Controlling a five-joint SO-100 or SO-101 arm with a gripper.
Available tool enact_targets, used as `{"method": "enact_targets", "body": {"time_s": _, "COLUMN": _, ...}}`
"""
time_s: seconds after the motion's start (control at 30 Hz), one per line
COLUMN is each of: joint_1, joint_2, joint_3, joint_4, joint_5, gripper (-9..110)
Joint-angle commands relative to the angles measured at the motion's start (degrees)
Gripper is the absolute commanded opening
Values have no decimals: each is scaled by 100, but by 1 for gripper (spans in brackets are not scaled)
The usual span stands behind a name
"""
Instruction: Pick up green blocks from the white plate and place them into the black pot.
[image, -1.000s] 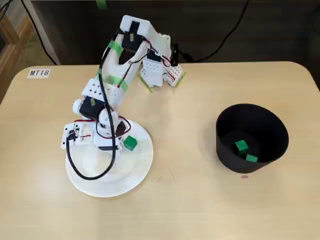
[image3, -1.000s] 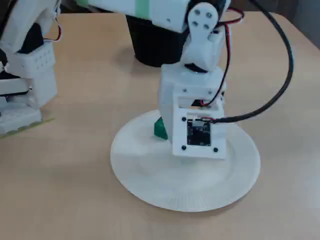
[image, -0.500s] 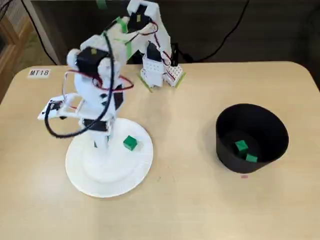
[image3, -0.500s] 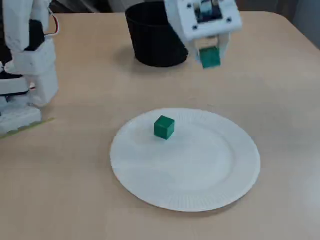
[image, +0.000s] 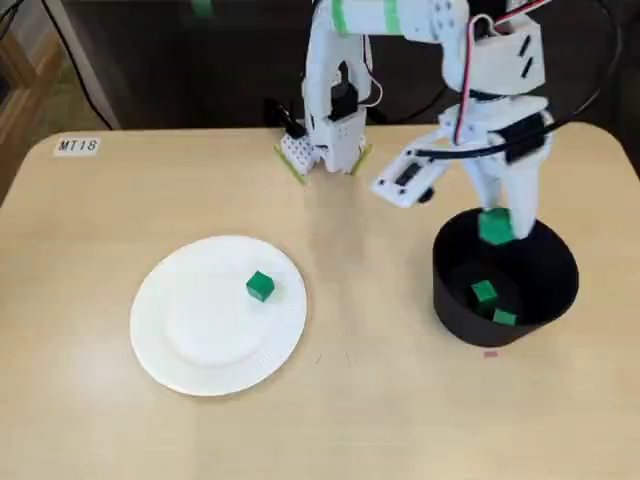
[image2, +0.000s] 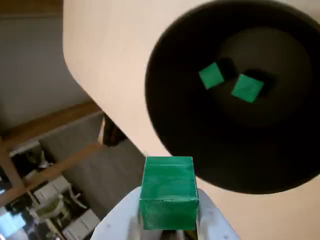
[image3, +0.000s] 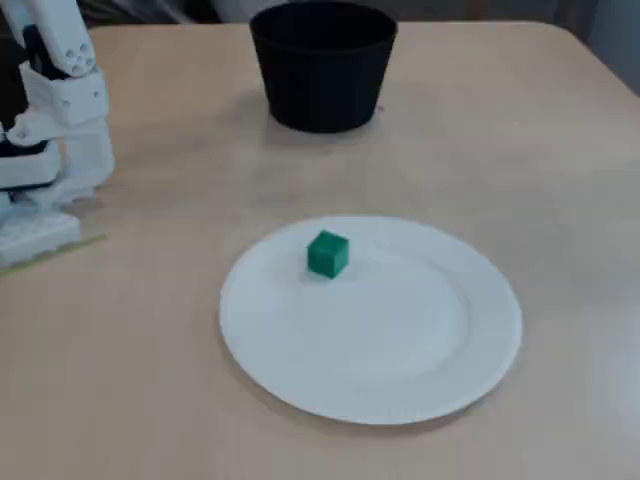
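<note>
My gripper (image: 496, 226) hangs over the far rim of the black pot (image: 560, 262), shut on a green block (image: 495, 227). The wrist view shows that held block (image2: 168, 192) between my white fingers (image2: 210, 220), above the pot's edge (image2: 165, 150). Two green blocks (image: 483, 292) (image: 503, 317) lie on the pot's floor; the wrist view shows them too (image2: 211, 76) (image2: 247, 87). One green block (image: 260, 286) stays on the white plate (image: 190, 340), also seen in the low fixed view (image3: 327, 253) on the plate (image3: 400, 360). The pot (image3: 322, 65) stands behind it there.
The arm's base (image: 325, 140) stands at the back middle of the tan table, seen at the left edge of the low fixed view (image3: 50, 150). A label reading MT18 (image: 78, 146) sits at the back left corner. A small pink mark (image: 489, 352) lies in front of the pot.
The gripper closed on a green block at the plate, lifted it, and swung right across the table until it hung over the pot. The gripper has left the low fixed view.
</note>
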Motion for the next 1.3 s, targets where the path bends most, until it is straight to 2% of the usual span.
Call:
{"method": "enact_targets", "body": {"time_s": 0.0, "joint_1": -264, "joint_2": 475, "joint_3": 1354, "joint_4": -1020, "joint_5": 70, "gripper": -2}}
{"method": "enact_targets", "body": {"time_s": 0.07, "joint_1": -334, "joint_2": 369, "joint_3": 1881, "joint_4": -1652, "joint_5": 70, "gripper": -2}}
{"method": "enact_targets", "body": {"time_s": 0.23, "joint_1": -211, "joint_2": -62, "joint_3": 1951, "joint_4": -1995, "joint_5": -62, "gripper": -2}}
{"method": "enact_targets", "body": {"time_s": 0.27, "joint_1": -202, "joint_2": -88, "joint_3": 1942, "joint_4": -2030, "joint_5": -62, "gripper": 2}}
{"method": "enact_targets", "body": {"time_s": 0.33, "joint_1": -193, "joint_2": -88, "joint_3": 1942, "joint_4": -2101, "joint_5": -97, "gripper": 19}}
{"method": "enact_targets", "body": {"time_s": 0.43, "joint_1": -123, "joint_2": -88, "joint_3": 1907, "joint_4": -2136, "joint_5": -193, "gripper": 29}}
{"method": "enact_targets", "body": {"time_s": 0.53, "joint_1": 35, "joint_2": -35, "joint_3": 1863, "joint_4": -2118, "joint_5": -299, "gripper": 33}}
{"method": "enact_targets", "body": {"time_s": 0.6, "joint_1": 167, "joint_2": 0, "joint_3": 1749, "joint_4": -2004, "joint_5": -360, "gripper": 32}}
{"method": "enact_targets", "body": {"time_s": 0.67, "joint_1": 431, "joint_2": 114, "joint_3": 1556, "joint_4": -1749, "joint_5": -316, "gripper": 16}}
{"method": "enact_targets", "body": {"time_s": 0.73, "joint_1": 949, "joint_2": 272, "joint_3": 1204, "joint_4": -1125, "joint_5": -369, "gripper": -1}}
{"method": "enact_targets", "body": {"time_s": 0.77, "joint_1": 1310, "joint_2": 334, "joint_3": 1028, "joint_4": -773, "joint_5": -519, "gripper": -2}}
{"method": "enact_targets", "body": {"time_s": 0.9, "joint_1": 3120, "joint_2": 378, "joint_3": 642, "joint_4": 158, "joint_5": -826, "gripper": -2}}
{"method": "enact_targets", "body": {"time_s": 1.0, "joint_1": 4438, "joint_2": 290, "joint_3": 721, "joint_4": 809, "joint_5": -686, "gripper": -2}}
{"method": "enact_targets", "body": {"time_s": 1.13, "joint_1": 5563, "joint_2": 299, "joint_3": 1230, "joint_4": 1371, "joint_5": -413, "gripper": -2}}
{"method": "enact_targets", "body": {"time_s": 1.27, "joint_1": 6144, "joint_2": 624, "joint_3": 1898, "joint_4": 1547, "joint_5": -404, "gripper": 29}}
